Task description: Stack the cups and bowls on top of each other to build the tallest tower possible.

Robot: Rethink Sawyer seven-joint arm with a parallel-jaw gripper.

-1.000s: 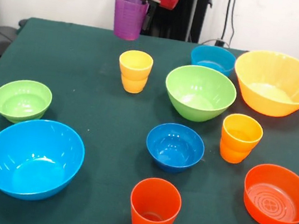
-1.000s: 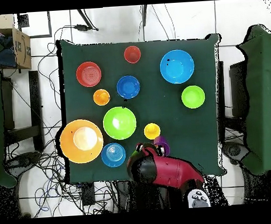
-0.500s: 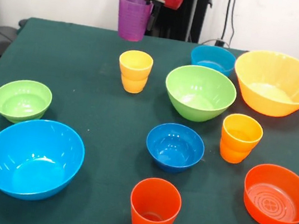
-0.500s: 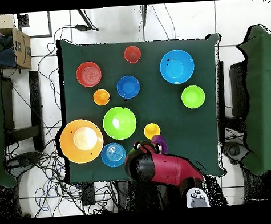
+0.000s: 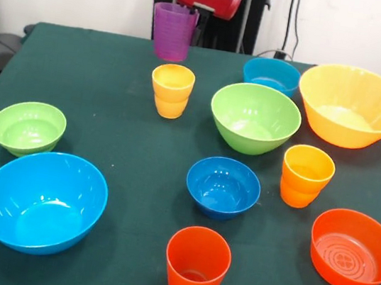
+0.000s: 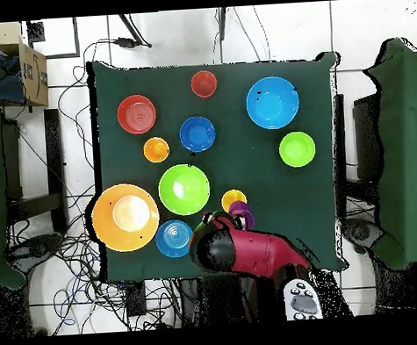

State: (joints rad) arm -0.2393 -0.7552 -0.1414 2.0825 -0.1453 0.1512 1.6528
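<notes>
My gripper [image 5: 194,15] is shut on the rim of the purple cup [image 5: 173,31] and holds it in the air, just behind and above the yellow cup [image 5: 172,89]. In the overhead view the purple cup [image 6: 243,214] sits next to the yellow cup [image 6: 233,199], partly under the red arm [image 6: 252,252]. The orange-yellow cup [image 5: 306,175] and the red-orange cup [image 5: 196,265] stand apart on the green cloth. The bowls stand singly: large green [image 5: 254,118], teal [image 5: 271,74], large orange-yellow [image 5: 354,106], dark blue [image 5: 222,187], orange-red [image 5: 354,249], large light blue [image 5: 42,200], small green [image 5: 28,127]. No tower shows.
The table [image 5: 111,95] is covered in dark green cloth. Cables and chairs surround it in the overhead view, and a cardboard box [image 6: 26,72] sits off the table's corner.
The gripper with the purple cup has moved slightly down and towards the yellow cup. Nothing else has moved.
</notes>
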